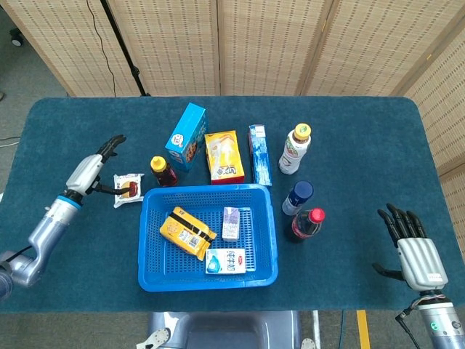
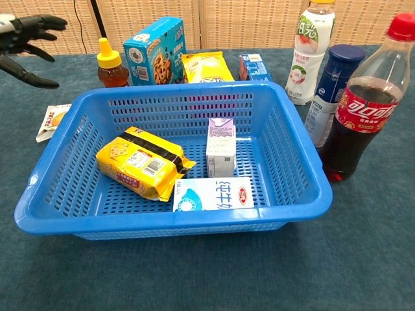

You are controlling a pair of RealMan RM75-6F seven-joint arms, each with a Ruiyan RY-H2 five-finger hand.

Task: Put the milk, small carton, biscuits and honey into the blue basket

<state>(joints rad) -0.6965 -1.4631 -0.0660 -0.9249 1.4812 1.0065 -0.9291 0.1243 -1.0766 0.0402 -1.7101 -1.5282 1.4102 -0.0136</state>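
- Blue basket (image 1: 149, 240) sits near the front edge of the table (image 1: 356, 145), which is covered in a dark teal, felt-like cloth.
- Biscuits (image 1: 187, 232), in a yellow pack, lie at the basket's left side; the small carton (image 1: 231, 222) lies flat just right of them; the milk (image 1: 225, 261) lies flat against the front wall.
- Honey (image 1: 163, 171) stands on the cloth just behind the basket's back left corner, outside it.
- Left hand (image 1: 92, 169) hovers over the table's left side, holding nothing, fingers spread wide, close to a small snack packet (image 1: 128, 190) lying flat beside the basket.
- Right hand (image 1: 414, 249) is at the front right corner, holding nothing, fingers straight and apart, well away from everything.
- Behind the basket stand a blue cookie box (image 1: 186, 136), a yellow bag (image 1: 224, 156) and a narrow blue box (image 1: 259, 154).
- To the right are a white bottle (image 1: 295, 149), a dark blue bottle (image 1: 297, 197) and a cola bottle (image 1: 305, 225).
- Folding woven screens (image 1: 261, 43) close off the room behind the table.
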